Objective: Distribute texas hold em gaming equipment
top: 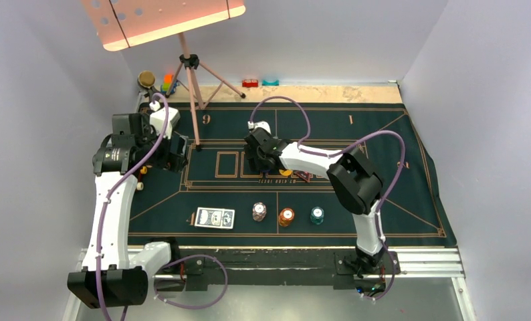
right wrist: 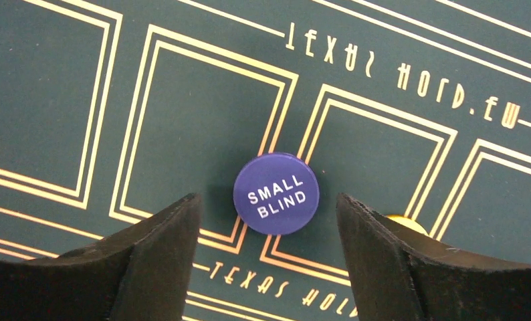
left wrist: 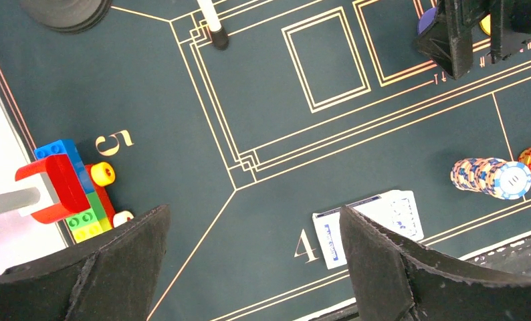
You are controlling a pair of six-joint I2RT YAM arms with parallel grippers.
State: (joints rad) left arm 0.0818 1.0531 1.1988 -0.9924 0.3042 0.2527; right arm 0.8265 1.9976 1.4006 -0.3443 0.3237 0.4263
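Over the green mat [top: 416, 200] the right arm [top: 309, 159] stretches toward frame centre, right gripper [right wrist: 266, 200] spread over the blue disc [right wrist: 276, 193]; left gripper [left wrist: 254, 210] spread too.

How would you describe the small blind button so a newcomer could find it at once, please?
On the dark green mat, find the central row of gold-outlined boxes, where the right end effector hovers. Between its open fingers lies a flat purple-blue disc straddling a box's border. Unlike the yellow disc beside it, it reads SMALL BLIND in white.

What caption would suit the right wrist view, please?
Open right gripper framing round purple Small Blind disc on dark green mat.
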